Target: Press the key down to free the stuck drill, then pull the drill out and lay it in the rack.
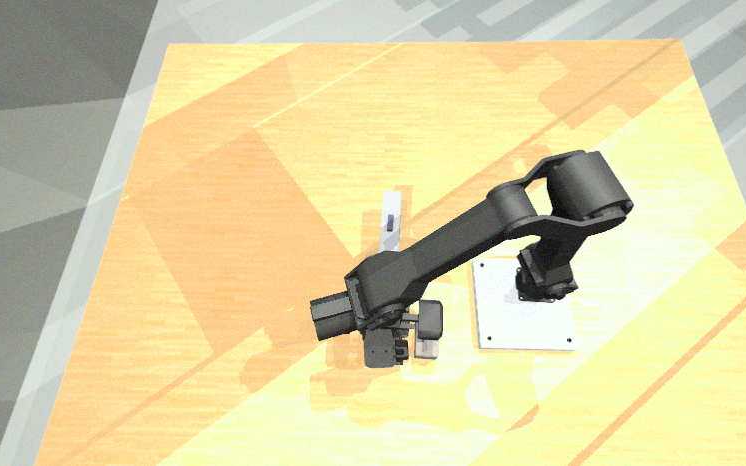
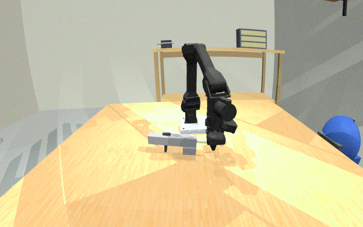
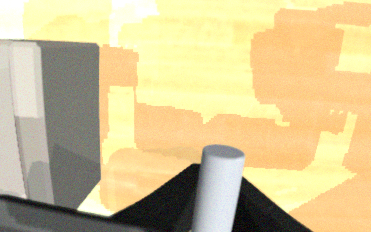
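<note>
The dark grey six-joint arm [image 1: 451, 243] is standing on a white square base plate [image 1: 561, 341] toward the right side of the pale wooden desk [image 1: 248, 376], reaching across toward the desk's middle and bending its wrist down. Its black pincer [image 2: 213, 147] is pointing at the desk top, closed around a slim pale grey cylindrical drill [image 3: 219, 185]. In the wrist view the rod is standing up between the two dark fingers, its rounded end free above the wood.

Just beside the pincer, a light grey block-shaped fixture [image 2: 172, 139] is sitting near the middle of the desk, raised on a thin dark leg. A small dark blue key [image 2: 166, 133] is lying on its top face, toward the end farther from the pincer. In the exterior view a thin pale line is running from the near end of the fixture to the pincer; whether the drill's tip is inside the block or already out cannot be told. In the wrist view the grey rack is filling the left side, apart from the rod.

Beyond the far edge of the desk, a wooden shelf frame [image 2: 156, 76] is carrying a slatted box [image 2: 251, 38]. A blue rounded object [image 2: 342, 135] is sitting off the desk's right edge.
</note>
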{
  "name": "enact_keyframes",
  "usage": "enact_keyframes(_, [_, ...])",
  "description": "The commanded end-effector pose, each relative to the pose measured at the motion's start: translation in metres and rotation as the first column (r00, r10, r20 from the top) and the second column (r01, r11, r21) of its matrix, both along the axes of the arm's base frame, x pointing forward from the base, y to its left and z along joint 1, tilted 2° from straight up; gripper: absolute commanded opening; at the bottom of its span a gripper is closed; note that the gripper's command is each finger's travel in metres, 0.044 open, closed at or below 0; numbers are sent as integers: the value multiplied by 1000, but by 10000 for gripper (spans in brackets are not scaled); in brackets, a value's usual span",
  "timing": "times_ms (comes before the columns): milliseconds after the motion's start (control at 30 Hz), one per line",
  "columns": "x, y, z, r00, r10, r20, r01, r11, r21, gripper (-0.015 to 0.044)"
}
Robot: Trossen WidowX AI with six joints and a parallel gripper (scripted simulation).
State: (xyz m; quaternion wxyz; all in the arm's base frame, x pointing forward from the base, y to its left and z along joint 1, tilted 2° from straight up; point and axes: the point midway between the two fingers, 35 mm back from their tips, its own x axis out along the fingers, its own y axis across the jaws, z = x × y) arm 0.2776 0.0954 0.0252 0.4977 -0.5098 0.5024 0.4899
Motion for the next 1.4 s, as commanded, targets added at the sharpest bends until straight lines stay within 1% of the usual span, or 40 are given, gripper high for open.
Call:
enact_keyframes(0, [1,8,0,1000,-1,1,1,1000,4,0])
enact_keyframes(1200, [1,59,-3,1000,-1,1,1,1000,9,0])
enact_keyframes(1367, [0,54,0,1000,-1,0,1,1000,8,0])
